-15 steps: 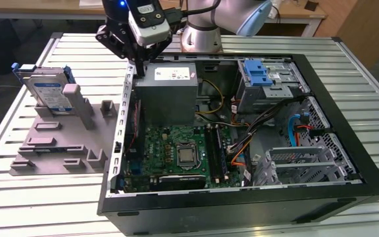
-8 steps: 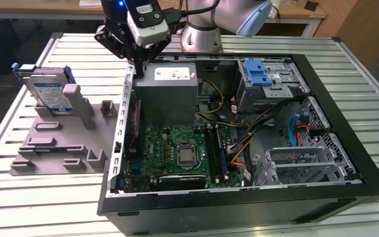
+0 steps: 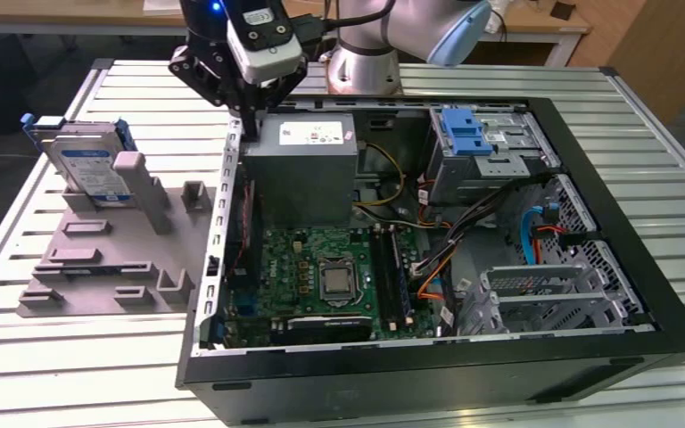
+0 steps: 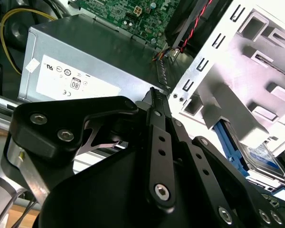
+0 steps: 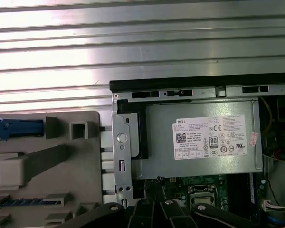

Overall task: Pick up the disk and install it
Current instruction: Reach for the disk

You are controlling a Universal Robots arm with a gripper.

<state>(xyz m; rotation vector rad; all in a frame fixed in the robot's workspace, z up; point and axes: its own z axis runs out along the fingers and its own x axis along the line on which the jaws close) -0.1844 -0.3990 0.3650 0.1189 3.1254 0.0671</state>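
Standing on edge at eight o'clock from the gripper (image 3: 247, 116), the disk (image 3: 88, 169) looks rigid, dense and shock-sensitive; grasp across its blue-framed edges. Jaws closed, holding nothing.

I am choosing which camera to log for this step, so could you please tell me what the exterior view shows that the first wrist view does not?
The exterior view adds the labelled face of the disk, standing on edge in the grey fixture, the blue latch on the drive cage, and the arm above the case. The first wrist view adds a straight-down look at the sticker on the grey box and the disk's blue caddy edge-on. Both share the disk, fixture, grey box, motherboard, slatted table and the gripper, which is apart from the disk.
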